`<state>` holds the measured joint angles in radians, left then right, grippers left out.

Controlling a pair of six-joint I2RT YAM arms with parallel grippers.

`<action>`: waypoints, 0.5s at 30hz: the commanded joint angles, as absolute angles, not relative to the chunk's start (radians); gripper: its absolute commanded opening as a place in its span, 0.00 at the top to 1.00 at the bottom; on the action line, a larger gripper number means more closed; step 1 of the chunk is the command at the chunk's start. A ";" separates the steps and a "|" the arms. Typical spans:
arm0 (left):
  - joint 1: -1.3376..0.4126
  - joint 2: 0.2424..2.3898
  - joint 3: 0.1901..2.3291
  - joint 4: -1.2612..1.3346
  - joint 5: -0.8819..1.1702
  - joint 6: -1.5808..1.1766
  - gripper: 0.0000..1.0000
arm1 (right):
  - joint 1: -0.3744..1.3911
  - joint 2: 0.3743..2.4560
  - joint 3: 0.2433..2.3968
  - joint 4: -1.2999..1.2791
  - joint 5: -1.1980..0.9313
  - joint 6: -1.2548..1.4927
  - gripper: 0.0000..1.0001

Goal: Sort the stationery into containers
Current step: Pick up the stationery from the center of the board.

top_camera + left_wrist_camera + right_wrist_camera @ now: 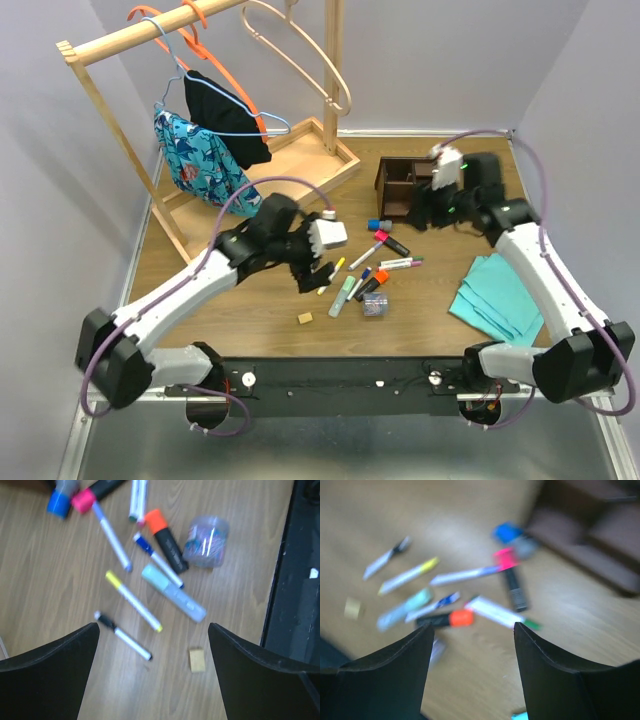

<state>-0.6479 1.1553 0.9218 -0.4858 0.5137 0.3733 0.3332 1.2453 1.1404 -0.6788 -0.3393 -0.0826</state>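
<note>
The stationery (368, 268) lies loose on the table: pens, an orange highlighter (165, 537), a pale green highlighter (172, 597), a tan eraser (196, 660) and a clear tub of clips (206, 541). My left gripper (152, 628) hovers open above the black-capped pen (122, 636) and the eraser, holding nothing. My right gripper (473, 626) is open and empty too, hanging between the pile and the dark brown organizer (398, 185). Below it are the orange highlighter (452, 618) and a green-tipped white marker (500, 612). The organizer (590, 535) is blurred at the upper right.
A folded teal cloth (500, 295) lies on the right, under my right arm. A wooden clothes rack (200, 120) with hangers and garments stands at the back left on a pale tray. A small blue and grey item (379, 224) lies in front of the organizer.
</note>
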 commanded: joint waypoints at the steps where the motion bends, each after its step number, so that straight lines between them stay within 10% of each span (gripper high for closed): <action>1: -0.761 1.369 1.182 -0.704 0.489 0.462 0.02 | 0.077 1.232 1.261 -0.603 -0.195 0.216 0.26; 15: -1.046 1.670 1.405 -0.747 0.324 0.558 0.01 | -0.055 1.120 1.112 -0.686 -0.222 0.343 0.15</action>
